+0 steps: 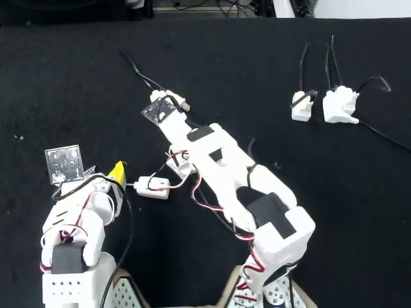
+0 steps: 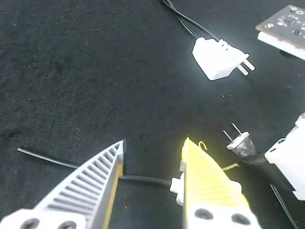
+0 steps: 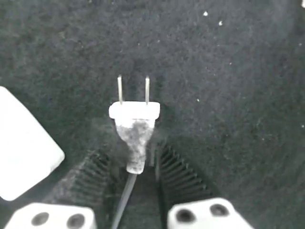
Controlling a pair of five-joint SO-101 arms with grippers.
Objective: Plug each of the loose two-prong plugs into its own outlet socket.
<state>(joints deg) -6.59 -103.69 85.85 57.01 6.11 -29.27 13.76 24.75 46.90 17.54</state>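
Right gripper (image 3: 133, 152): jaws clamped on the thin cord just below the neck of a grey-white two-prong plug (image 3: 135, 121), prongs pointing away over the black cloth table (image 3: 228, 71).
Left gripper (image 2: 154, 143): jaws apart, astride a thin black cable (image 2: 143, 179) (a white angular plug (image 2: 217, 59) lay beyond).
White plastic outlet sockets (image 1: 339, 106): some close to the arms, others well apart.
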